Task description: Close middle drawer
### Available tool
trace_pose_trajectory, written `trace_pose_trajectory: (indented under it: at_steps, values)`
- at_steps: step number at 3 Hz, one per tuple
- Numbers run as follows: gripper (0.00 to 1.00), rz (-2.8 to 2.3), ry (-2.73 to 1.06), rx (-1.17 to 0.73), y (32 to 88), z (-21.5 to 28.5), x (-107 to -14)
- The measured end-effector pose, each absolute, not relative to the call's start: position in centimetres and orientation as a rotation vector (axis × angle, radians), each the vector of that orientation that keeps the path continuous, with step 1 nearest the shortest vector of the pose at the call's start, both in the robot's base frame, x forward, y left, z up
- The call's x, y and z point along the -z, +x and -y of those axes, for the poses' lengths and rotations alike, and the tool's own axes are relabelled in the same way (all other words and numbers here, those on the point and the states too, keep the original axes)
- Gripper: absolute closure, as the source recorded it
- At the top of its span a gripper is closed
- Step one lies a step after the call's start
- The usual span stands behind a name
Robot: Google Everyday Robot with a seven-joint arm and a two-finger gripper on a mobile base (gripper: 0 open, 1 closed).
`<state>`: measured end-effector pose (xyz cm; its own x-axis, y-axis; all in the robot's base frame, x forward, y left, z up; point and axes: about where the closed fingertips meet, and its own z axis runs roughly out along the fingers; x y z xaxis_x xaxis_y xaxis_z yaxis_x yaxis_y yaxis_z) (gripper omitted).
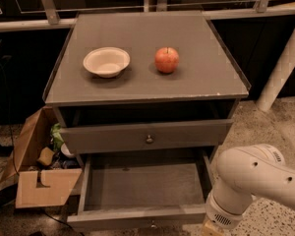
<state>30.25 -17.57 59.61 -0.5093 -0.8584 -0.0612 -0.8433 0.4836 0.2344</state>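
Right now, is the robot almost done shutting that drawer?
Not yet. Done: nothing is closed so far. The middle drawer sticks far out, with its empty inside showing. In hand: the gripper is low at the picture's bottom edge, beside the drawer's right front corner; I cannot tell if it touches. Left: push the drawer all the way back into the cabinet.
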Motion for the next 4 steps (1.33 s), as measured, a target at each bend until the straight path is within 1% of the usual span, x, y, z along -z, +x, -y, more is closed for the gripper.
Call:
trace_pose_trajectory:
  at_steps: [1, 2, 3, 4]
  values:
    - [1.00, 2.650, 1.522, 0.363, 30.3, 17.6, -59.6]
    - [1.00, 2.670, 1.440, 0.382, 30.5, 16.9, -55.4]
    - [1.00, 2.734, 1.304, 0.393, 32.4, 16.7, -50.3]
    - [1.00, 2.734, 1.303, 0.393, 32.4, 16.7, -50.3]
